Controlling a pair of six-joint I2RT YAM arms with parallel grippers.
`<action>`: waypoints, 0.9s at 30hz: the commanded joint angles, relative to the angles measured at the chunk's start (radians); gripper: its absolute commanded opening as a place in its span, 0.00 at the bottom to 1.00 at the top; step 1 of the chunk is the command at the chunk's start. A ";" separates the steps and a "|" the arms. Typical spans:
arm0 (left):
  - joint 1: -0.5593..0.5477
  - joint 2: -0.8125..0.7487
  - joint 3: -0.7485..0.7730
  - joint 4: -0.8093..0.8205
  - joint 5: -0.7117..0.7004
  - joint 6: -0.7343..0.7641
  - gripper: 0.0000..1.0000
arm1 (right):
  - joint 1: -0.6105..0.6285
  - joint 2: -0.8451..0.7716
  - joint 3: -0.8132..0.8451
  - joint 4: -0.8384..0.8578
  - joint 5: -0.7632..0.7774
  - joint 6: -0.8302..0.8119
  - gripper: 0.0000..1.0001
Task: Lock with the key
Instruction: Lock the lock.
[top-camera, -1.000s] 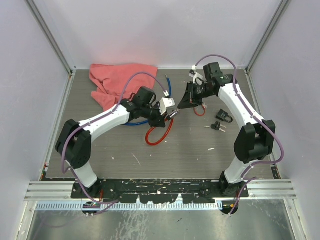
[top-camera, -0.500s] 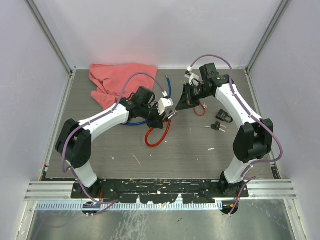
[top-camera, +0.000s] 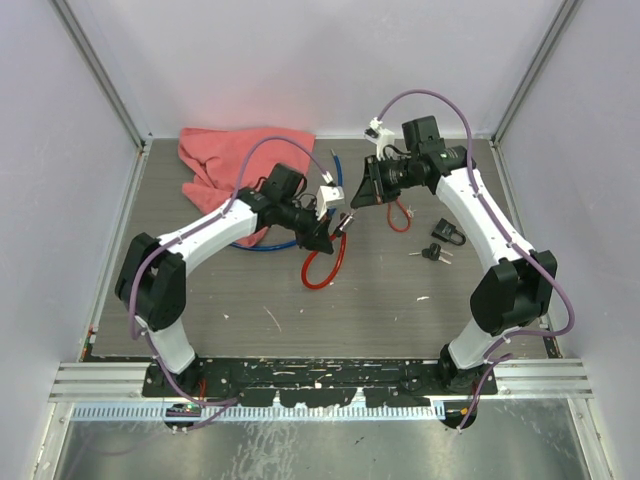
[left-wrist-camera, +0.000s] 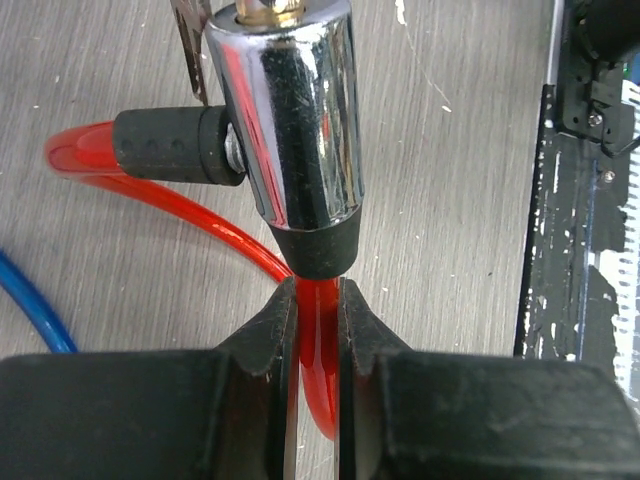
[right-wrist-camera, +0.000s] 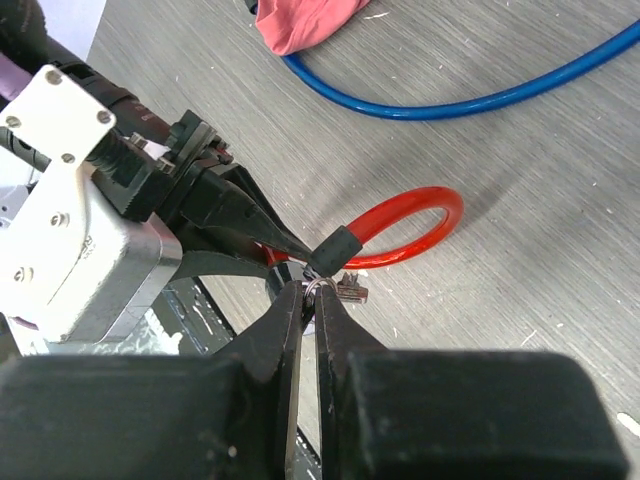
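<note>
A red cable lock (top-camera: 325, 262) with a chrome cylinder (left-wrist-camera: 290, 130) is held near the table's middle. My left gripper (top-camera: 327, 232) is shut on the red cable (left-wrist-camera: 318, 330) just below the cylinder's black collar. In the right wrist view the red loop (right-wrist-camera: 400, 230) hangs over the table. My right gripper (top-camera: 352, 205) is shut on the ring of a small key (right-wrist-camera: 345, 288), right at the lock's chrome end. The keyhole is hidden.
A pink cloth (top-camera: 235, 165) lies at the back left with a blue cable (top-camera: 270, 243) beside it. A black padlock (top-camera: 447, 232), spare keys (top-camera: 435, 253) and a small red cable (top-camera: 400, 218) lie to the right. Walls enclose the table.
The left gripper has kept the lock about where it was. The right gripper has moved slightly back, staying at the lock's end.
</note>
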 joint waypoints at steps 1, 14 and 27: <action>0.004 0.018 0.052 0.005 0.134 0.008 0.00 | 0.023 -0.013 0.047 0.039 -0.067 -0.109 0.01; 0.049 0.031 0.052 -0.022 0.196 0.010 0.00 | 0.024 -0.039 -0.028 0.091 -0.173 -0.429 0.01; 0.057 0.040 0.048 -0.051 0.209 0.027 0.00 | 0.025 -0.066 -0.039 0.105 -0.318 -0.833 0.01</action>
